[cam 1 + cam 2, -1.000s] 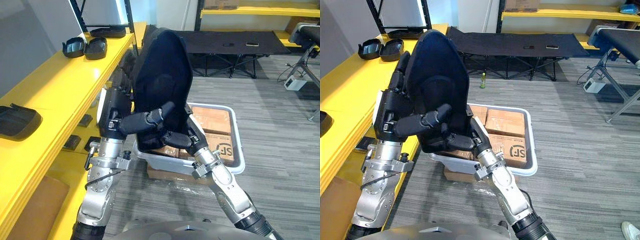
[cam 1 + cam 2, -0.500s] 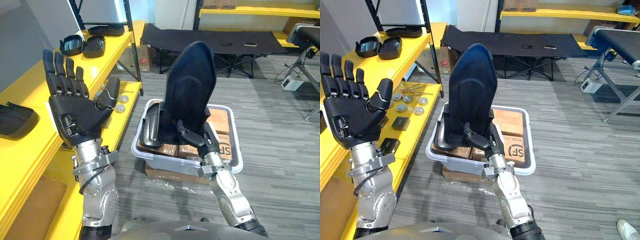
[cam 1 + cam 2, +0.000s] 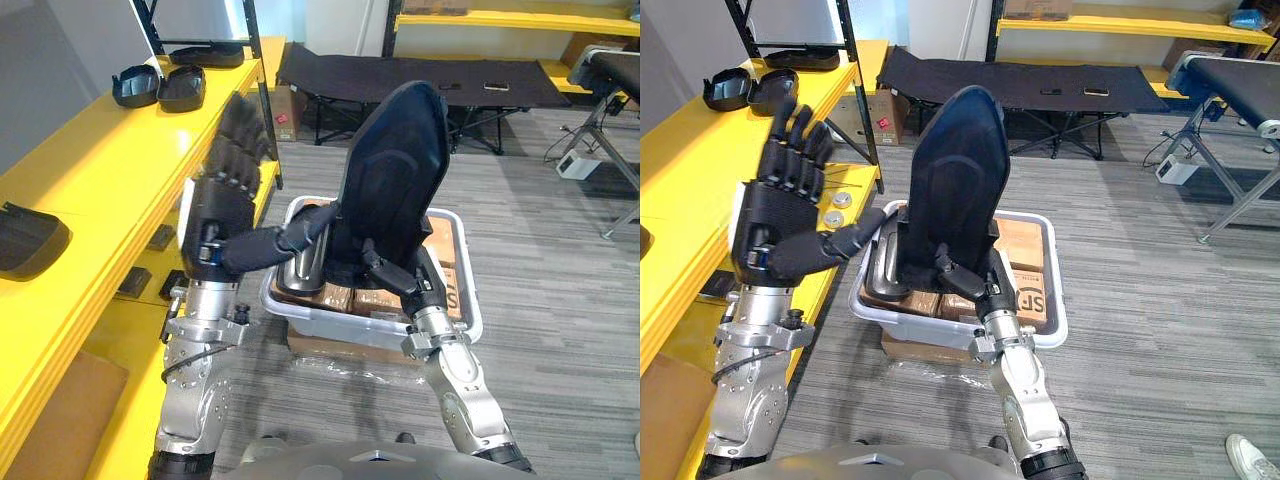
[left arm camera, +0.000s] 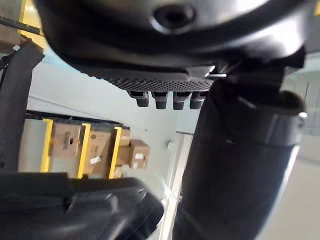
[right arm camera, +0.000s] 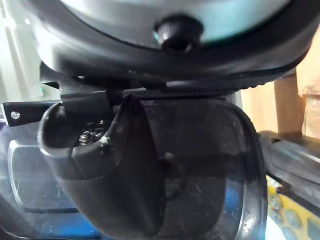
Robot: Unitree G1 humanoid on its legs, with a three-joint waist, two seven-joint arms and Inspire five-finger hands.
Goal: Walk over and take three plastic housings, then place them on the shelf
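A large black plastic housing [image 3: 390,170] stands upright over the white bin [image 3: 465,318]. My right hand [image 3: 395,278] is shut on its lower edge, and its thumb [image 5: 100,145] curls over the housing's rim [image 5: 200,165]. To the left of the housing my left hand [image 3: 215,215] is raised and open, fingers straight up. Its thumb [image 3: 300,232] reaches toward the housing's left edge; whether it touches I cannot tell. A second black housing [image 3: 303,268] lies in the bin on brown boxes.
A long yellow shelf [image 3: 110,170] runs along the left. It carries three small black housings [image 3: 160,87] at its far end and another [image 3: 30,238] nearer. Small parts lie on its lower level [image 3: 160,240]. A black cot [image 3: 420,70] stands behind the bin.
My left hand, raised palm-out at the far left half a second ago, has turned and swung right toward the housing. A second ago both hands held the housing close up.
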